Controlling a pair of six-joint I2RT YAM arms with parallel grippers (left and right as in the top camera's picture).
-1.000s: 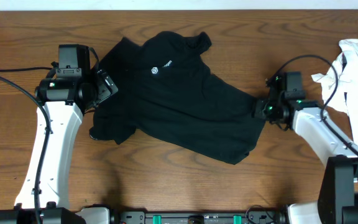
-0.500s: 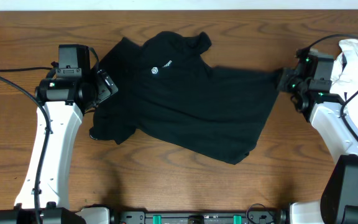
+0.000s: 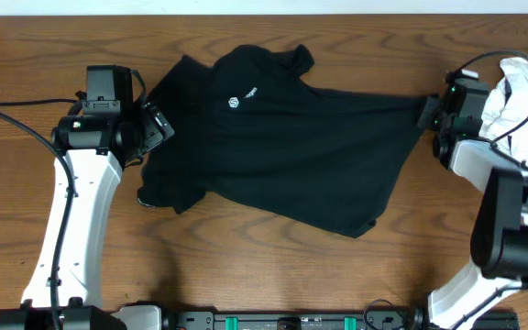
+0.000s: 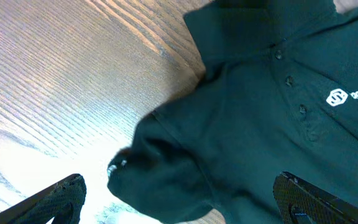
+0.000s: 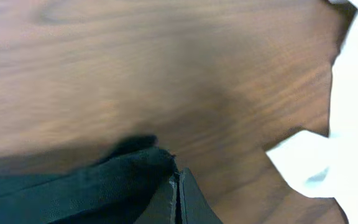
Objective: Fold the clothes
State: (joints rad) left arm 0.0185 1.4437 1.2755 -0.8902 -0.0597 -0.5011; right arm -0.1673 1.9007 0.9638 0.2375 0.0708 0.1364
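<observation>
Black T-shirt [image 3: 282, 156], edge pinched in our closed right gripper [image 3: 425, 112], seemingly to draw it flat; our left gripper [image 3: 159, 126] hangs wide open, empty

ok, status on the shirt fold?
Left gripper open above sleeve, holding nothing. Right gripper shut on shirt edge, fabric stretched toward it. Shirt spread, not yet folded. White garment close beside right gripper.
</observation>
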